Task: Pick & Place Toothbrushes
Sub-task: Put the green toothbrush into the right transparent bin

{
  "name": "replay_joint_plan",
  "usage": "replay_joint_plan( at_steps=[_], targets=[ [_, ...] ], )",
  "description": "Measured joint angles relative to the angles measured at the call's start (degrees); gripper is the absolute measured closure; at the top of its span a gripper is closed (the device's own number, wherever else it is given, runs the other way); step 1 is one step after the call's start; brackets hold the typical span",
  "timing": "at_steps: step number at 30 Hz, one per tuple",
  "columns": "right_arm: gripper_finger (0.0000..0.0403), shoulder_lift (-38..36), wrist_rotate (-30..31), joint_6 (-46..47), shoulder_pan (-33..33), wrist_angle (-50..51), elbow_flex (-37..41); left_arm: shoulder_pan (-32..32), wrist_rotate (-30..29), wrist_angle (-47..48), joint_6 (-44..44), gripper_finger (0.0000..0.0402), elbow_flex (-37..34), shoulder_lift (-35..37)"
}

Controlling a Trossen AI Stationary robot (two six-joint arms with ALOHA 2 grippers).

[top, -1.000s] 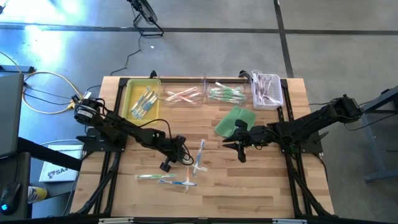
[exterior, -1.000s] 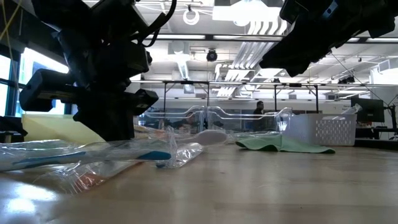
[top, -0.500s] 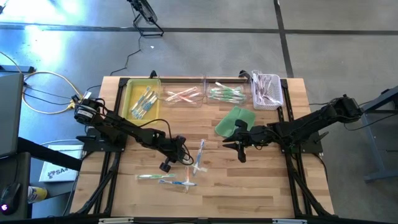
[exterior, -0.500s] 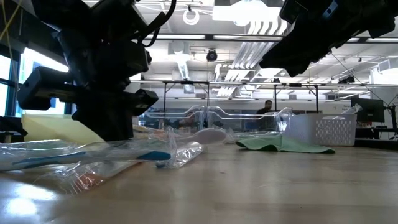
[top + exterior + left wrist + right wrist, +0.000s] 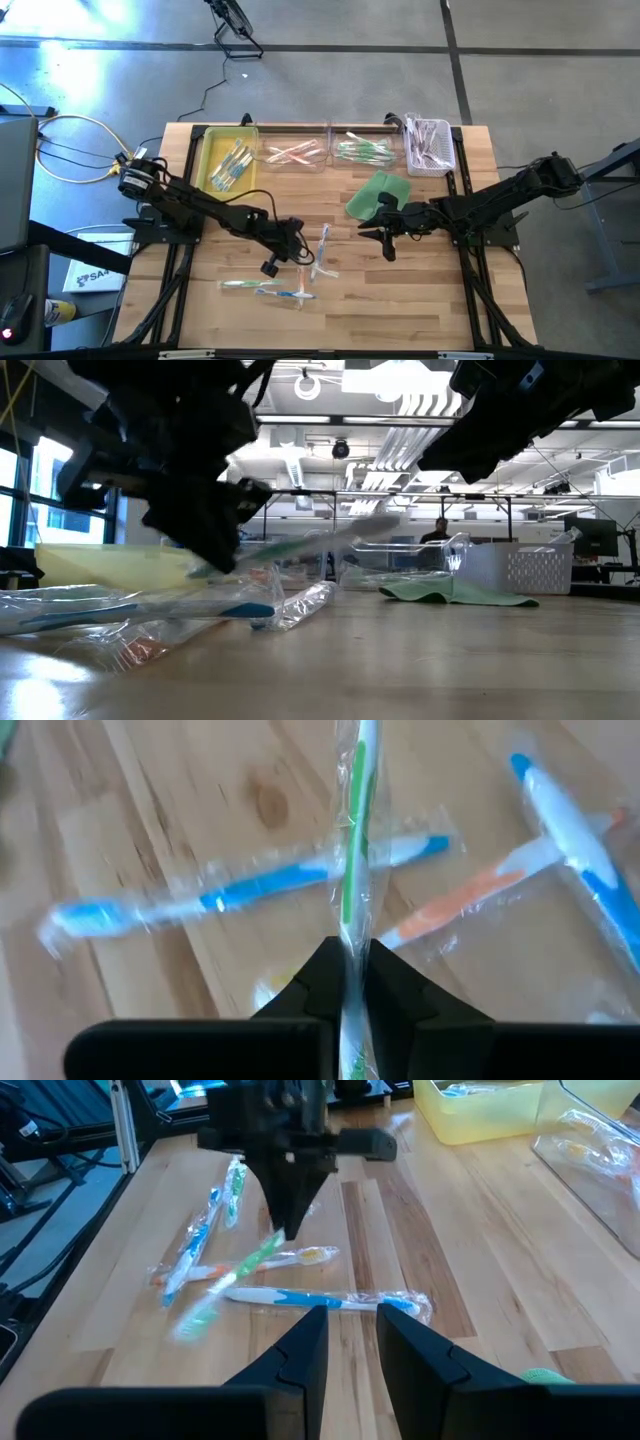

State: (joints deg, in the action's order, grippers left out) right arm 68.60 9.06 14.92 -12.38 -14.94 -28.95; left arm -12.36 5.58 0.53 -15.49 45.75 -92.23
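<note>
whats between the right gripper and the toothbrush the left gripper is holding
In the right wrist view, a blue toothbrush lies on the table between the right gripper and the green toothbrush pinched by the left gripper.

Smearing into a blur in the low view: the green-and-white wrapped toothbrush [image 5: 330, 542] pinched in the left pincer [image 5: 215, 560]. Running off the frame edge in the left wrist view: its upper end [image 5: 362, 740]. Lying still: the blue wrapped toothbrush [image 5: 240, 892].

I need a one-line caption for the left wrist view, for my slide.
Left gripper shut on a green wrapped toothbrush, above blue and orange ones on the wooden table.
</note>
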Motion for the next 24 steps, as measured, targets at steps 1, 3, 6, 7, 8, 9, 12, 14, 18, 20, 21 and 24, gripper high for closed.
replay_joint_plan(
  at_steps=[1, 3, 6, 7, 8, 9, 12, 14, 18, 20, 21, 24],
  targets=[
    [0.0321, 0.0, 0.0, -0.1, 0.0, 0.1, 0.0, 0.0, 0.0, 0.9, -1.0, 0.0382, 1.1, 0.0],
    [0.0321, 0.0, 0.0, -0.2, 0.0, 0.2, 0.0, 0.0, -0.1, 4.1, -3.0, 0.0382, 3.5, 0.0],
    [0.0321, 0.0, 0.0, 0.2, 0.0, 0.0, 0.0, 0.0, -1.6, 9.2, -5.6, 0.0382, 7.7, 0.0],
    [0.0321, 0.0, -0.1, 0.2, 0.0, -0.6, 0.0, 0.0, -2.1, 11.3, -6.2, 0.0382, 9.2, 0.0],
    [0.0321, -0.2, -0.2, 0.1, 0.0, -1.5, 0.0, 0.0, -3.1, 13.4, -6.9, 0.0382, 10.7, 0.0],
    [0.0321, -0.7, -0.2, 0.0, 0.0, -2.3, 0.0, 0.0, -3.9, 15.1, -7.8, 0.0382, 12.1, 0.0],
    [0.0321, -2.9, -0.2, -0.2, 0.0, -4.1, 0.0, 0.3, -7.9, 18.1, -11.7, 0.0382, 16.1, 0.0],
    [0.0321, -5.0, 0.0, -0.2, 0.0, -3.6, 0.0, 1.8, -9.9, 20.2, -14.6, 0.0382, 18.3, 0.0],
    [0.0321, -9.9, -0.1, -0.2, 0.0, -3.7, 0.0, 8.4, -10.0, 22.8, -16.3, 0.0382, 20.5, 0.8],
    [0.0321, -12.2, -0.5, -0.2, 0.0, -3.7, 0.0, 12.4, -7.4, 23.8, -16.3, 0.0382, 20.4, 1.3],
    [0.0321, -13.1, -0.5, -0.2, 0.0, -3.5, 0.0, 14.2, -6.0, 23.6, -16.4, 0.0382, 20.4, 1.4],
    [0.0321, -15.1, -0.6, -1.3, 0.0, -2.5, 0.0, 19.0, -1.8, 20.8, -16.4, 0.0382, 20.4, 1.4]
  ],
)
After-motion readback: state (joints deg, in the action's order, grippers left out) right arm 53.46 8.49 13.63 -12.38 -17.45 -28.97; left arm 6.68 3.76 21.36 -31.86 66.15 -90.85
